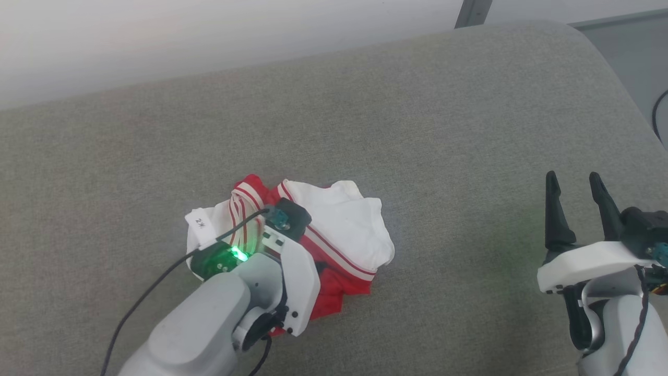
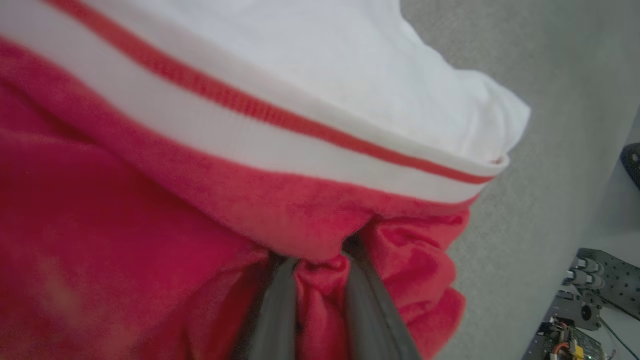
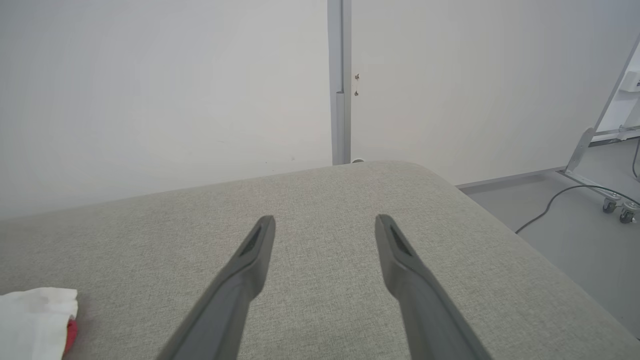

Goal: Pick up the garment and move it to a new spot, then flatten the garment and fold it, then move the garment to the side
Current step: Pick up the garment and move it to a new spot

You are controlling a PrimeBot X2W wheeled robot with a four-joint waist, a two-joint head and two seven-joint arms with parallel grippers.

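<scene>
The garment (image 1: 339,230), red with white sleeves and red-and-white striped trim, lies crumpled in a heap at the middle of the grey cushion (image 1: 365,104). My left arm reaches down onto the heap from the lower left. In the left wrist view my left gripper (image 2: 320,270) is shut on a bunched fold of the garment's red cloth (image 2: 150,225), the cloth pinched between both dark fingers. My right gripper (image 1: 576,183) stands open at the right, fingers pointing up, well clear of the garment. In the right wrist view a white corner of the garment (image 3: 35,320) shows at the lower left.
The cushion's far edge meets a pale wall (image 1: 209,31). Its right side rounds off to grey floor (image 3: 575,225) with a black cable (image 3: 565,195) and a wheeled metal frame (image 3: 600,150). A small white label (image 1: 201,222) is on my left arm's cable, over the heap's left side.
</scene>
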